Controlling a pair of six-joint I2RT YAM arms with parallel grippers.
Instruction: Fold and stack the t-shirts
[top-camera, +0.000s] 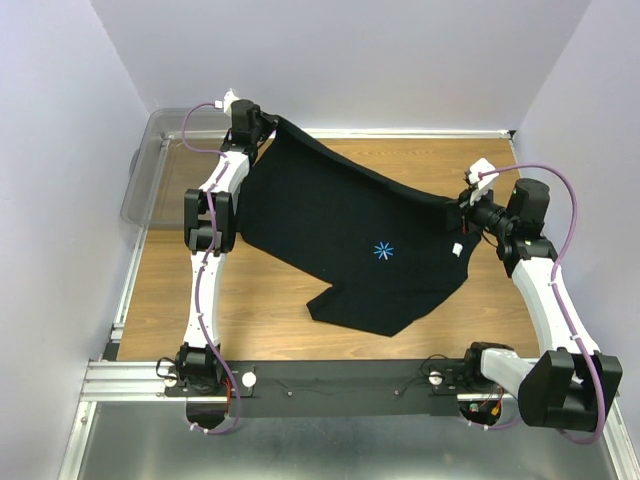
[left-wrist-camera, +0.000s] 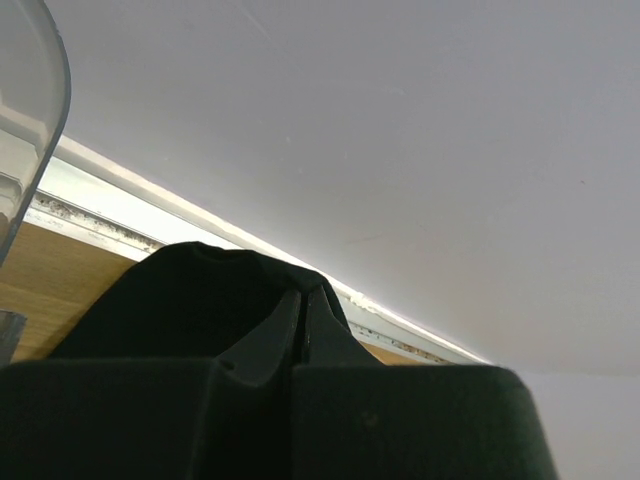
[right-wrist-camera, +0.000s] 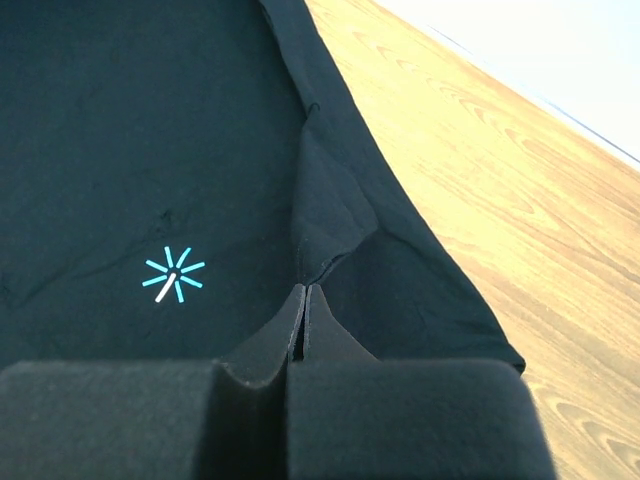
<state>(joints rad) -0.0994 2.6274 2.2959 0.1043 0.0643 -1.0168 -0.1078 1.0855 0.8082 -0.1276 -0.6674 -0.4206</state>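
One black t-shirt (top-camera: 340, 230) with a small blue star print (top-camera: 382, 251) hangs stretched between my two grippers above the wooden table, its lower part resting on the table. My left gripper (top-camera: 268, 125) is shut on the shirt's far left corner; in the left wrist view the cloth (left-wrist-camera: 190, 300) bunches behind the closed fingertips (left-wrist-camera: 320, 325). My right gripper (top-camera: 455, 208) is shut on the shirt's right edge; in the right wrist view the cloth (right-wrist-camera: 330, 220) folds into the closed gripper (right-wrist-camera: 304, 292). A white tag (top-camera: 456, 249) shows near the right gripper.
A clear plastic bin (top-camera: 150, 170) stands on the table's far left corner, also in the left wrist view (left-wrist-camera: 25, 110). White walls close in the back and both sides. Bare wooden table (top-camera: 170, 290) lies left of the shirt and to its right (right-wrist-camera: 520, 200).
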